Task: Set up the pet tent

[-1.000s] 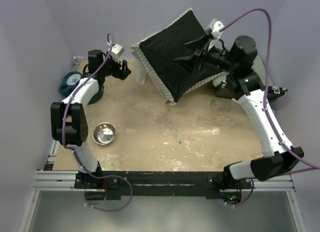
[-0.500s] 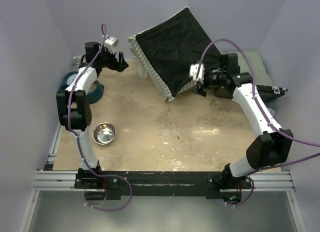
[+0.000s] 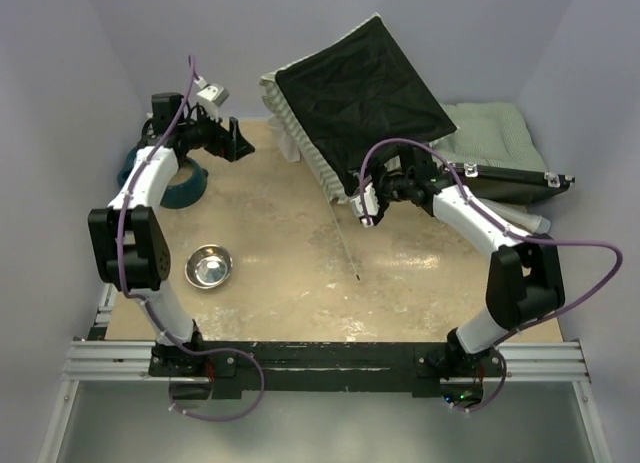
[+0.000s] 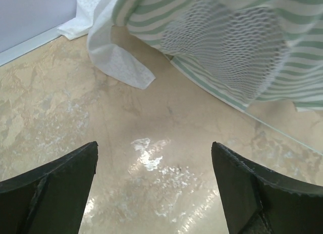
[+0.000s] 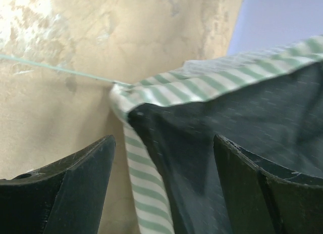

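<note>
Elbows bent | left end effector (image 4: 154, 148) wide | right end effector (image 5: 164, 140) wide (at pet tent (image 3: 350, 93) corner)

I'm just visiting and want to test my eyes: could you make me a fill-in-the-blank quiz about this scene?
The left claw is open and holds ____. The right claw stands open at the near ____ of the tent. The steel bowl sits nearer the ____ arm.
Missing: nothing; corner; left.
</note>
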